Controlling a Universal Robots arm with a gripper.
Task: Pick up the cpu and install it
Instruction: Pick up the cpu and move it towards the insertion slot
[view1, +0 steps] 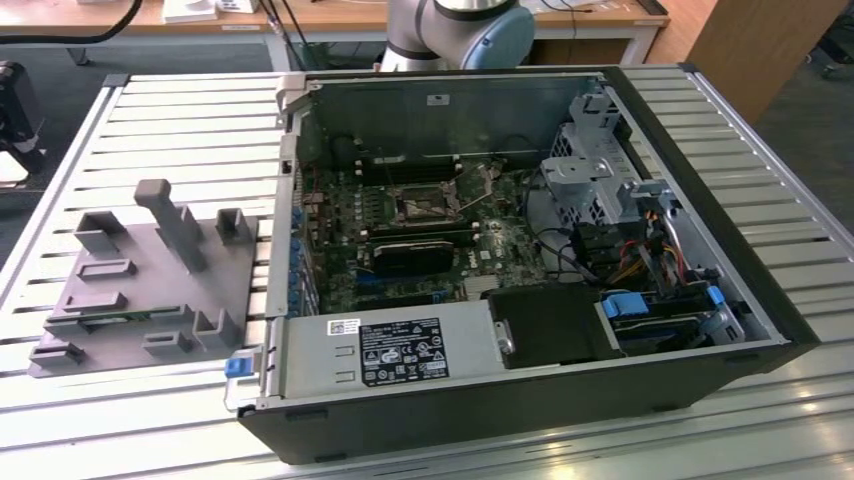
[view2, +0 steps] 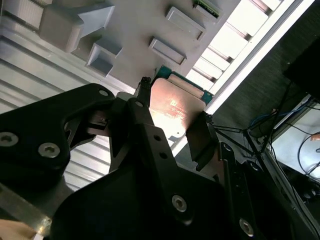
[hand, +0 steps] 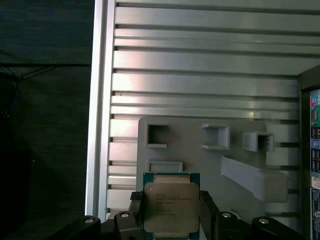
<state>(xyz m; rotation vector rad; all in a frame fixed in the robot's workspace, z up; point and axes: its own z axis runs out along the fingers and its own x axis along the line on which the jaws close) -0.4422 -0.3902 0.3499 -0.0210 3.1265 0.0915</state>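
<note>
Exterior view: an open computer case (view1: 534, 250) lies on the slatted metal table (view1: 160, 130), with its motherboard (view1: 400, 240) exposed.
Socket: the black square cpu socket (view1: 424, 207) sits near the middle of the motherboard.
Tray: a grey plastic tray (view1: 147, 270) with upright posts rests on the table, at the exterior view's left of the case.
Arm: its base (view1: 461, 30) stands at the far edge of the table.
End effector: in the first wrist view the end effector (hand: 171, 220) is clamped on the cpu (hand: 171, 205), with a black finger (hand: 135, 217) against each of two opposite edges.
Cpu: a silvery lid with a thin green rim, held over the tray beside a shallow rectangular recess (hand: 164, 165).
Contact with tray: the cpu does not touch the tray.
Second wrist view: the lid reflects a warm glow between the fingers.
</note>
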